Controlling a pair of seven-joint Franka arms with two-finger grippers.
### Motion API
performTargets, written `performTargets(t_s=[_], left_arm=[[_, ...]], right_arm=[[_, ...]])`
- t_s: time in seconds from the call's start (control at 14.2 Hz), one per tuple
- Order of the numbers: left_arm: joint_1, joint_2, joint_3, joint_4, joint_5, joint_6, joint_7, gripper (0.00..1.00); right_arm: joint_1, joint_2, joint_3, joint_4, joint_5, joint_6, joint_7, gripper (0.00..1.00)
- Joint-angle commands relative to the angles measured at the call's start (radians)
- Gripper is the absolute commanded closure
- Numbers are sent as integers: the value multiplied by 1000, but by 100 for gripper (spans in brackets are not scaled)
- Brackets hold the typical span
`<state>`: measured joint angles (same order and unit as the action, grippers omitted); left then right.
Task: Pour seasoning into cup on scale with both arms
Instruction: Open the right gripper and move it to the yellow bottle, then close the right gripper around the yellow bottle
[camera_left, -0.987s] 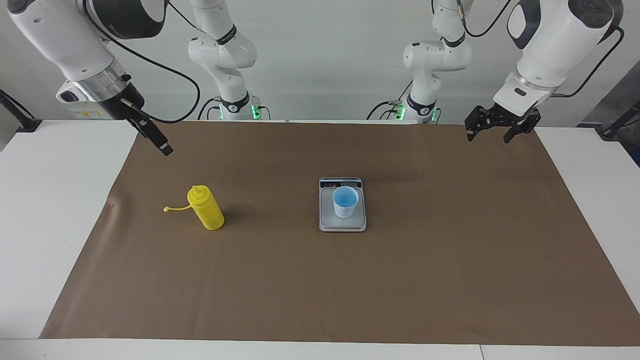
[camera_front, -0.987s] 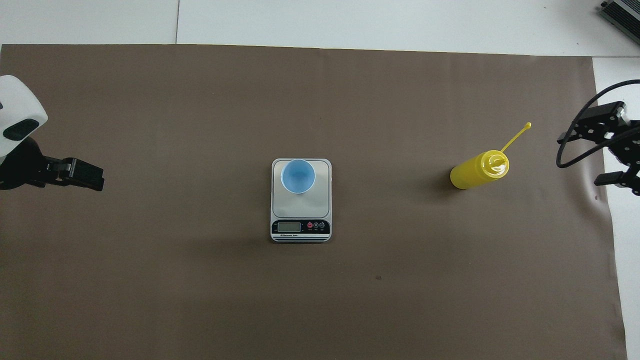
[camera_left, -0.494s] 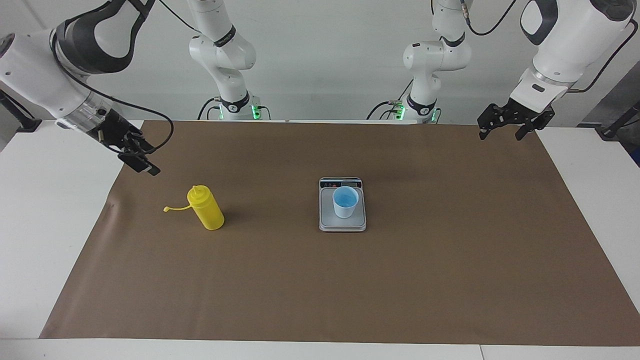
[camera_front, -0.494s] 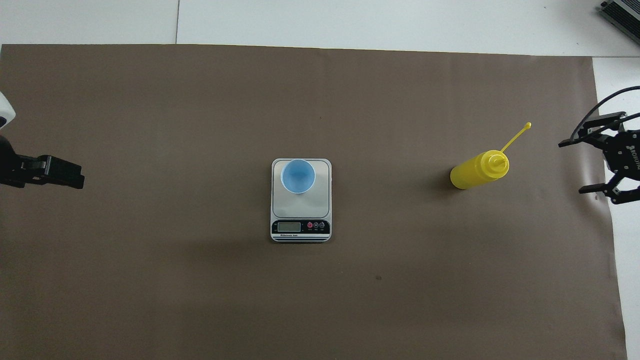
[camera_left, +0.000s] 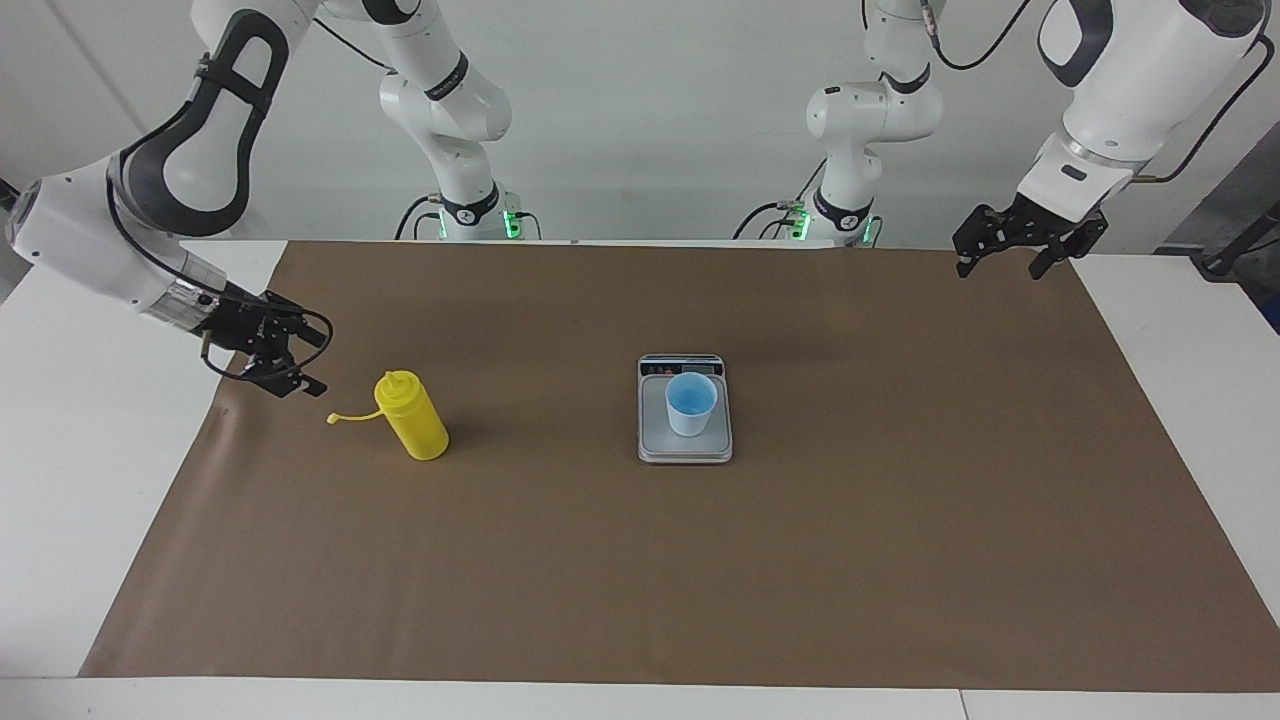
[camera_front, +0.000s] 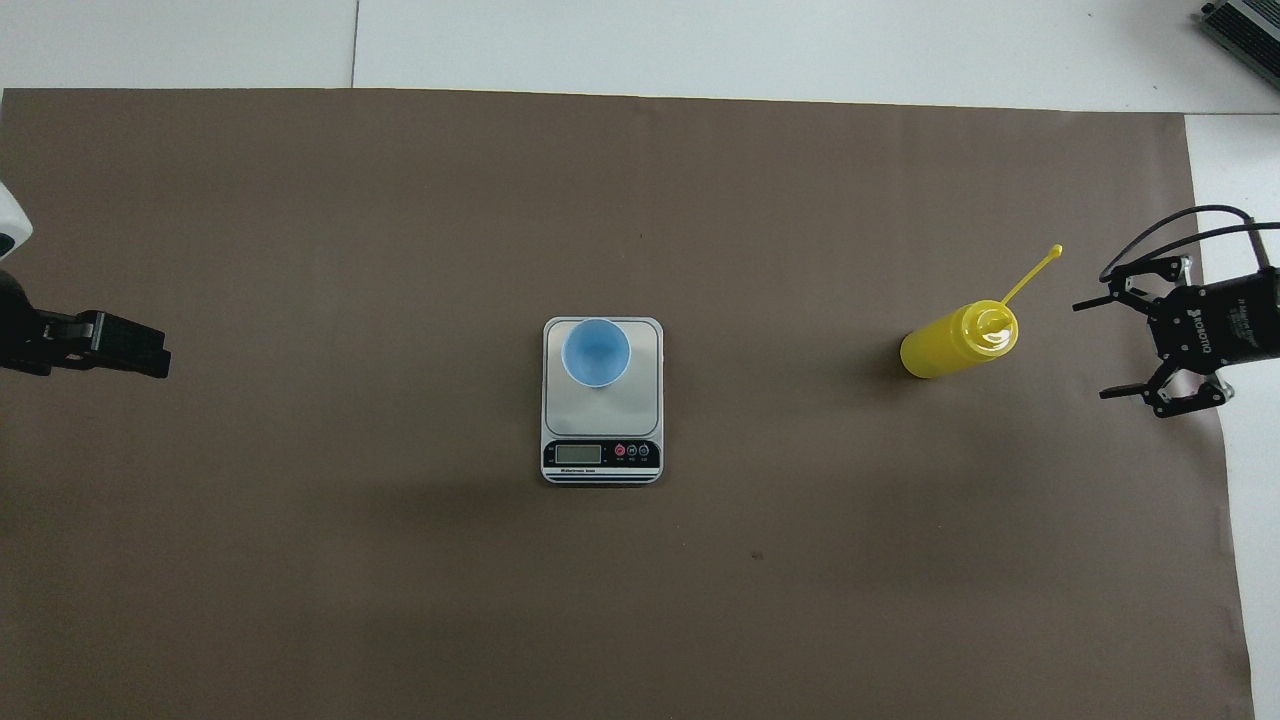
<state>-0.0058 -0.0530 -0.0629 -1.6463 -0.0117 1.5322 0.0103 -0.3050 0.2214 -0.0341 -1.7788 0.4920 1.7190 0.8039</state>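
The seasoning (camera_left: 411, 417) bottle stands upright on the brown mat at the right arm's end of the bench, well apart from the cup (camera_left: 691, 403), which sits on the scale (camera_left: 685, 446) at mid-mat. The right tool (camera_left: 312, 367), jaws wide and holding nothing, is low beside the bottle's cap strap without touching it. The left tool (camera_left: 1003, 260), also wide and holding nothing, waits over its own end of the mat.

Brown paper sheet (camera_left: 900, 560) covers the white table (camera_left: 90, 420); flat.

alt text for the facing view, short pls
Open right gripper hovers beside an upright yellow seasoning bottle; a blue cup sits on the scale mid-table. The left gripper, also open, waits over the brown mat's end.
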Motion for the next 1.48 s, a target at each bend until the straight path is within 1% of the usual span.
performTargets(t_s=[0.0, 0.28, 0.42, 0.63, 0.78, 0.85, 1.13, 1.27, 1.41], left_arm=[[7, -13, -8, 0, -7, -18, -12, 0], [7, -21, -6, -10, -7, -17, -12, 0], [7, -21, -6, -10, -8, -17, -12, 0], [-5, -22, -8, -10, -8, -17, -7, 0], [-6, -22, -9, -10, -8, -17, -7, 0], [-6, -22, -9, -10, -10, -17, -7, 0], [-6, -22, -9, -10, -8, -17, -7, 0], [-6, -21, -9, -10, -10, 27, -12, 0], [-6, -18, -9, -10, -10, 60, -12, 0]], right_arm=[[-5, 7, 8, -76, 78, 65, 47, 0], [-8, 71, 8, -76, 122, 74, 70, 0], [-13, 114, 10, -65, 160, 54, 67, 0], [-13, 142, 10, -64, 209, 45, 26, 0], [-3, 171, 14, -6, 221, -2, 20, 0], [1, 173, 14, -5, 252, 1, 21, 0], [4, 184, 14, -13, 284, 37, 21, 0], [4, 184, 14, -16, 289, 53, 23, 0], [4, 179, 14, -34, 350, 53, 28, 0]])
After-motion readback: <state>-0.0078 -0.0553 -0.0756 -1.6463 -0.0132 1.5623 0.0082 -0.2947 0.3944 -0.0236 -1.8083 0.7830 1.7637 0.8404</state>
